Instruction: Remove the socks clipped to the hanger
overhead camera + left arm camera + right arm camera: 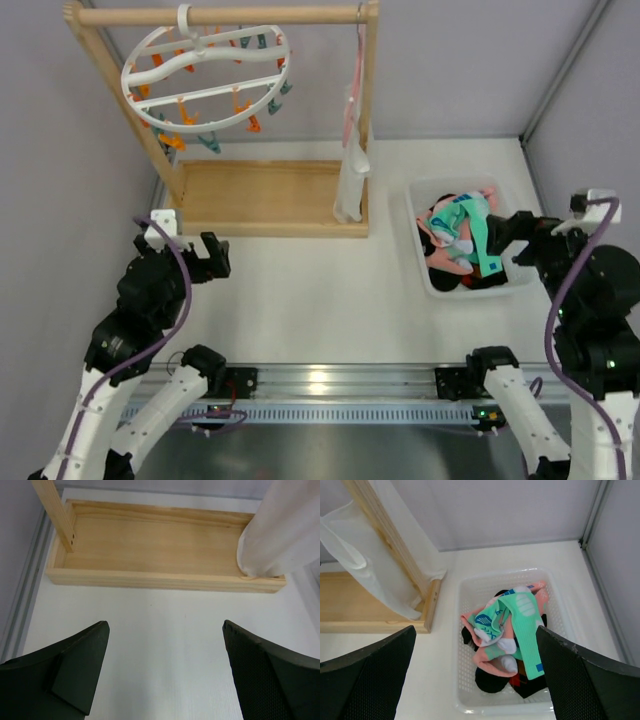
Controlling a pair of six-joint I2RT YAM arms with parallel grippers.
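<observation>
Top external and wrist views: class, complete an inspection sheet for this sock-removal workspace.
Surface: white table, wooden rack standing on it.
Job's things: hanger on rack rail, no socks seen on its clips; socks piled in white basket.
Clutter: long pale cloth hanging from rack.
Grippers: left gripper open, empty; right gripper open, over basket.
Cables: purple cables along both arms.
Surroundings: grey walls; metal rail by arm bases.

Socks (515, 625) mint-green, pink, black; basket (500, 576) white (hanger (130, 82) white, its clips (172, 141) orange and teal)
</observation>
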